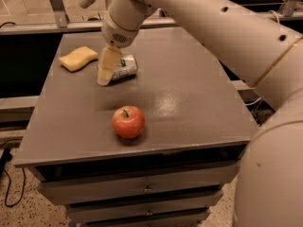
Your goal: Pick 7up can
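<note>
gripper (107,73) hangs at the lying 7up can (125,68) — apart or together, can't tell. a nudge could roll it.

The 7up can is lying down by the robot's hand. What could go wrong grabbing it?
The 7up can lies on its side on the table, so a nudge might roll it away. The gripper is at the can's left end, not its middle, so a grab there might slip off. The yellow sponge nearby could get bumped.
</note>
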